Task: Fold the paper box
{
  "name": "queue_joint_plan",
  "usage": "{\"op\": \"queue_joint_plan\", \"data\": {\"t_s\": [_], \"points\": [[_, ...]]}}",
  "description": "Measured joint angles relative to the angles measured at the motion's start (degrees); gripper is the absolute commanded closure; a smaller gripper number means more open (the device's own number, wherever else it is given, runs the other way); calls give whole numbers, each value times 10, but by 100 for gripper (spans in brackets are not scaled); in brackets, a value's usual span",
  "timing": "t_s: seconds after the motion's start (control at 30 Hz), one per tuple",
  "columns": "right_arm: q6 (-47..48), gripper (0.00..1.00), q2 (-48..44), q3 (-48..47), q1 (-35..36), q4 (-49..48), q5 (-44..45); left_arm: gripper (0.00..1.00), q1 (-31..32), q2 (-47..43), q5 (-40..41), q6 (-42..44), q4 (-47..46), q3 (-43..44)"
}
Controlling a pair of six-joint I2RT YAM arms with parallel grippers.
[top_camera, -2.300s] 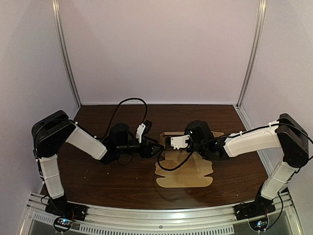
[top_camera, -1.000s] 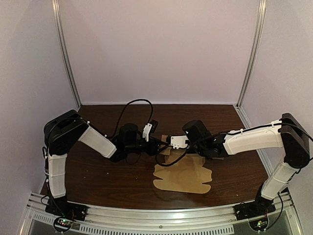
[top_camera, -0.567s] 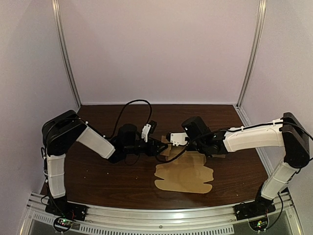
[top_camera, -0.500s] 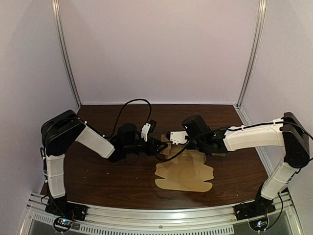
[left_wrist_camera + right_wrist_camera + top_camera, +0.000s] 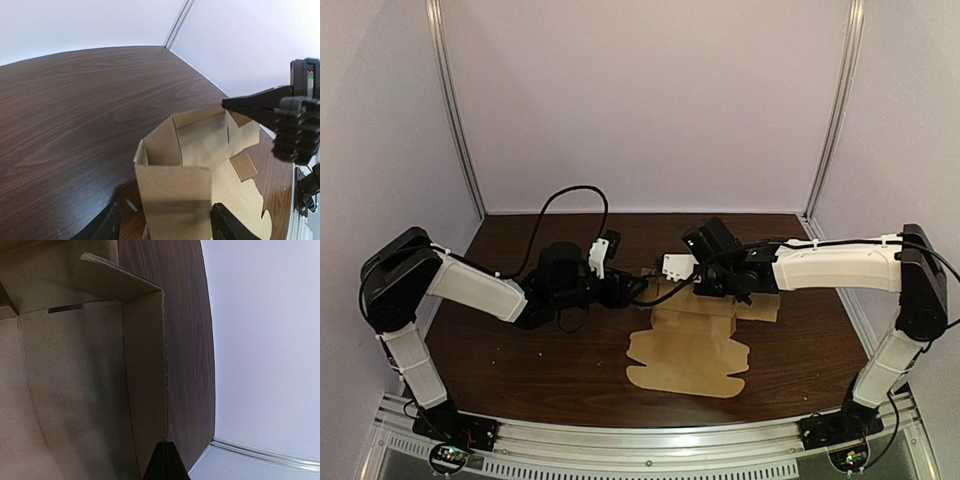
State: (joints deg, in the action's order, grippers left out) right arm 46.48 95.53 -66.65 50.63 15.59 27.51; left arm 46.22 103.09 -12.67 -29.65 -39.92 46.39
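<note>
The left gripper (image 5: 165, 227) reaches in low from 9 o'clock, its fingers wide apart astride the box's (image 5: 690, 350) near wall, gripping nothing. The right gripper (image 5: 227, 104), in from 3 o'clock, pinches the opposite wall's rim. Bare table (image 5: 520, 350) lies at 9 and 12. The box sits mid-table: tan, walls half raised, flaps flat toward 6.
</note>
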Motion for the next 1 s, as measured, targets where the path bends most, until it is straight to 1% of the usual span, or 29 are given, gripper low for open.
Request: {"op": "queue_joint_plan", "data": {"t_s": [0.17, 0.33, 0.53, 0.57, 0.6, 0.67, 0.9, 1.0], "points": [[-31, 100, 20, -23, 0, 57, -10, 36, 12, -47, 33, 12, 53, 0], [-52, 100, 32, -40, 0, 97, -21, 39, 24, -70, 57, 20, 126, 0], [-76, 100, 32, -55, -2, 132, -36, 39, 31, -76, 152, 28, 246, 23], [-78, 100, 32, -56, -3, 134, -37, 42, 31, -76, 161, 30, 259, 27], [-80, 100, 32, -56, -3, 137, -38, 47, 30, -76, 171, 31, 273, 33], [-84, 100, 32, -56, -3, 145, -42, 53, 30, -74, 178, 35, 298, 49], [-95, 100, 32, -64, -3, 159, -50, 66, 30, -18, 150, 41, 344, 125], [-97, 100, 32, -65, -3, 161, -52, 76, 30, 7, 141, 40, 360, 146]]}}
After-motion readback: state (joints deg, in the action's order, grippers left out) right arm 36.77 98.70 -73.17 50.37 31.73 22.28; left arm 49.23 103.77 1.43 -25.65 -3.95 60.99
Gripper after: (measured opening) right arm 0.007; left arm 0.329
